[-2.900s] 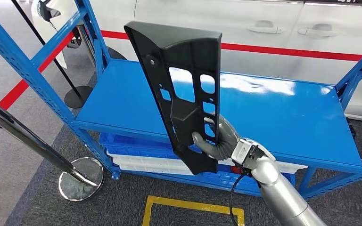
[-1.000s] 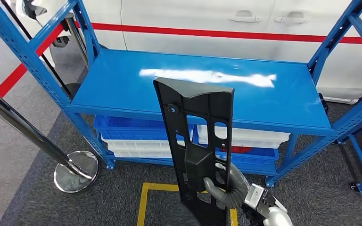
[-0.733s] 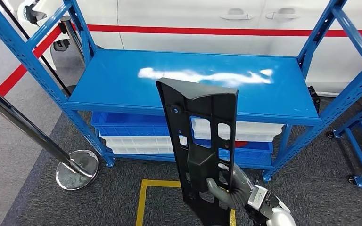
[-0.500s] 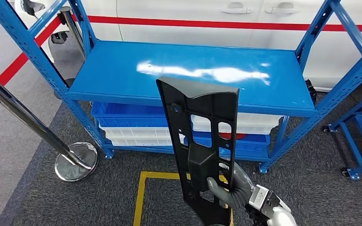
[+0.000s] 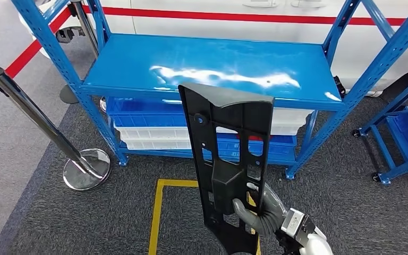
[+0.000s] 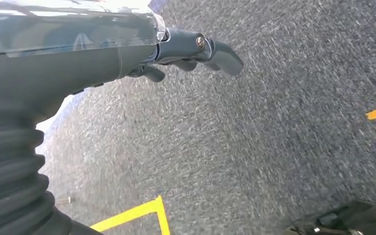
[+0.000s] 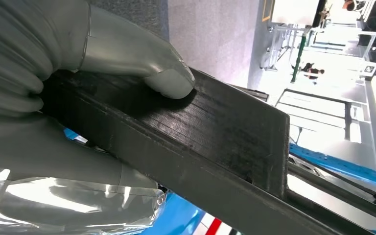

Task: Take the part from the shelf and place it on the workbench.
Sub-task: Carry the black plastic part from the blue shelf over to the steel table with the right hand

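Note:
The part (image 5: 228, 159) is a long black plastic panel with several cut-out windows, standing upright in front of the blue shelf (image 5: 212, 66). My right hand (image 5: 257, 211) grips its lower end, fingers through a slot. In the right wrist view the thumb (image 7: 142, 61) presses on the panel's black ribbed edge (image 7: 215, 142). My left hand (image 6: 186, 49) hangs over grey carpet with its fingers open and extended and nothing in them.
The shelf's top board is bare; blue and white crates (image 5: 154, 135) sit on its lower level. A chrome stanchion post (image 5: 37, 119) with a round base (image 5: 86, 169) stands at the left. Yellow floor tape (image 5: 156, 212) marks a square. A second blue rack (image 5: 401, 133) is at the right.
The whole view has drawn back from the shelf, which now lies farther off and higher in the picture. My right hand keeps the panel upright in the same grip.

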Tool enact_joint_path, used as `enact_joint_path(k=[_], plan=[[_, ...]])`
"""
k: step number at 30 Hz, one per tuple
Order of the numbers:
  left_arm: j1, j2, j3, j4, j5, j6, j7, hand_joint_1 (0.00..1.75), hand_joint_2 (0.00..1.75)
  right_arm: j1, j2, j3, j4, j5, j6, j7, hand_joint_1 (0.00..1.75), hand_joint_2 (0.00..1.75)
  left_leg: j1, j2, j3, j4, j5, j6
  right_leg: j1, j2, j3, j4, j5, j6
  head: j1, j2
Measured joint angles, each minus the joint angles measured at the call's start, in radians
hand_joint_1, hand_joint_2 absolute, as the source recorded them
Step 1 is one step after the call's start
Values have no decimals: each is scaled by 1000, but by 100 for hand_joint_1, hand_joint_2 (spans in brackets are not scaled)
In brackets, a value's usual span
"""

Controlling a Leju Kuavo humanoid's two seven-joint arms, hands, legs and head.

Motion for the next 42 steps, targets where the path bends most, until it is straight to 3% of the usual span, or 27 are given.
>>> enact_joint_path(k=[2, 4, 6, 8, 9, 10, 11, 13, 15, 16, 17, 19, 20, 21, 24, 25, 26, 27, 29, 31, 32, 34, 36, 38, 40, 41, 42], plan=[[1, 1, 0, 0, -1, 0, 0, 0, 175, 1, 0, -1, -4, 0, 0, -1, 175, 175, -1, 1, -10, 6, 14, -11, 5, -1, 18, -43, -16, -12, 0, 0], [3, 4, 0, 0, -2, 0, 2, 0, 175, 3, 0, -2, -6, 0, 0, -3, 175, 175, 1, -3, -20, 15, 7, -23, 2, -5, 1, -45, 2, -29, 0, 0], [4, 6, 0, 0, -3, -2, 3, 0, 175, 6, -1, -3, -9, -1, 0, -6, 175, 175, 4, -9, -42, 77, -70, -36, -3, -8, -23, -48, 27, -42, 0, 0], [5, 8, 0, 0, -4, -3, 4, 0, 175, 10, -3, -4, -11, -1, 0, -10, 175, 175, 6, -12, -70, 198, -168, -46, -2, -6, -56, -47, 53, -47, 0, 0], [5, 9, 0, 0, -4, -3, 4, 0, 175, 12, -3, -4, -12, -1, 0, -11, 175, 175, 7, -12, -76, 256, -190, -49, -2, -6, -73, -46, 66, -46, 0, 0], [5, 10, 0, 0, -4, -3, 4, 0, 175, 14, -3, -5, -12, -2, 1, -11, 175, 175, 7, -12, -71, 290, -186, -51, -2, -5, -91, -45, 79, -44, 0, 0], [5, 10, 0, 0, -4, -3, 4, 0, 175, 16, -3, -5, -13, -2, 2, -11, 175, 175, 7, -12, -51, 291, -160, -51, -2, -5, -108, -43, 92, -42, 0, 0], [5, 10, 0, 0, -4, -3, 3, 0, 175, 17, -3, -6, -13, -2, 4, -12, 175, 175, 8, -21, 35, 195, -100, -46, -2, 1, -138, -39, 115, -34, 0, 0], [7, 10, 0, 0, -3, -3, 0, 0, 175, 15, -3, -7, -14, -5, 7, -10, 175, 175, 7, -53, 141, 40, -107, -33, -1, 12, -159, -37, 134, -23, 0, 0], [9, 9, 0, 0, -3, -4, -6, 0, 175, 14, -3, -8, -15, -8, 10, -8, 175, 175, 6, -65, 173, -17, -123, -27, -1, 18, -165, -37, 145, -16, 0, 0], [12, 9, 0, 0, -2, -7, -15, 0, 175, 14, -3, -10, -15, -11, 13, -6, 175, 175, 4, -67, 185, -44, -134, -21, -1, 23, -167, -41, 156, -10, 0, 0], [16, 7, 0, 0, -2, -11, -33, 0, 175, 16, -2, -15, -15, -17, 18, -1, 175, 175, 3, -48, 176, -55, -121, -7, -4, 34, -171, -48, 174, 2, 0, 0], [16, 7, 0, 0, -2, -12, -37, 0, 175, 17, -2, -18, -15, -19, 18, 0, 175, 175, 4, -37, 170, -56, -111, 0, -5, 33, -178, -40, 166, 6, 0, 0], [15, 6, 0, 0, -3, -12, -39, 0, 175, 19, -1, -21, -15, -21, 19, 2, 175, 175, 5, -27, 162, -58, -100, 7, -6, 30, -193, -9, 139, 9, 0, 0], [15, 5, 0, 0, -3, -10, -39, 0, 175, 20, 1, -25, -15, -22, 20, 5, 175, 175, 3, 1, 131, -55, -78, 15, -7, 17, -259, 189, 11, 14, 0, 0], [15, 5, 0, 0, -3, -10, -39, 0, 175, 20, 1, -26, -15, -22, 20, 4, 175, 175, 2, 11, 123, -52, -73, 15, -7, 16, -266, 237, -11, 15, 0, 0], [15, 5, 0, 0, -2, -9, -39, 0, 175, 21, 1, -27, -14, -23, 19, 3, 175, 175, 1, 20, 116, -49, -69, 15, -6, 14, -253, 247, -16, 15, 0, 0], [15, 5, 0, 0, -1, -9, -39, 0, 175, 22, 1, -29, -15, -23, 19, 0, 175, 175, 0, 28, 110, -47, -66, 14, -5, 10, -218, 213, -2, 13, 0, 0], [15, 5, 0, 0, 0, -9, -39, 0, 175, 23, 1, -34, -20, -23, 18, -11, 175, 175, -3, 44, 105, -41, -65, 11, 1, -25, -112, 66, 37, 0, 0, 0], [18, 5, 0, 0, 0, -10, -37, 0, 175, 26, 1, -43, -32, -20, 16, -24, 175, 175, -8, 58, 101, -35, -65, 4, 13, -60, -52, -35, 51, -17, 0, 0], [20, 5, 1, 0, 0, -11, -36, 0, 175, 29, 1, -47, -39, -17, 15, -30, 175, 175, -10, 65, 99, -32, -65, 0, 18, -67, -50, -47, 47, -23, 0, 0], [21, 6, 1, 0, 0, -12, -31, 0, 175, 39, 1, -57, -50, -6, 11, -40, 175, 175, -10, 76, 97, -29, -69, -8, 16, -50, -56, -50, 52, -32, 0, 0], [22, 8, 1, 0, 2, -15, -28, 0, 175, 48, 1, -64, -61, 4, 7, -49, 175, 175, -8, 46, 82, 6, -99, -21, 8, -33, -59, -56, 60, -43, 0, 0], [23, 9, 2, 0, 3, -20, -27, 0, 175, 53, 1, -70, -71, 10, 1, -57, 175, 175, -3, 1, 32, 124, -165, -33, 4, -15, -63, -58, 65, -50, 0, 0], [26, 10, 3, 0, 3, -23, -22, 0, 175, 63, 1, -79, -78, 15, -8, -64, 175, 175, 0, -11, -22, 252, -212, -40, 4, 6, -67, -57, 68, -51, 0, 0], [29, 10, 3, 0, 2, -25, -20, 0, 175, 71, 1, -84, -82, 17, -14, -66, 175, 175, 2, -12, -29, 269, -206, -42, 3, 19, -67, -56, 69, -51, 0, 0], [32, 10, 3, 0, 1, -28, -19, 0, 175, 80, 1, -90, -87, 20, -19, -69, 175, 175, 4, -14, -17, 246, -180, -44, 2, 31, -67, -54, 69, -49, 0, 0]])
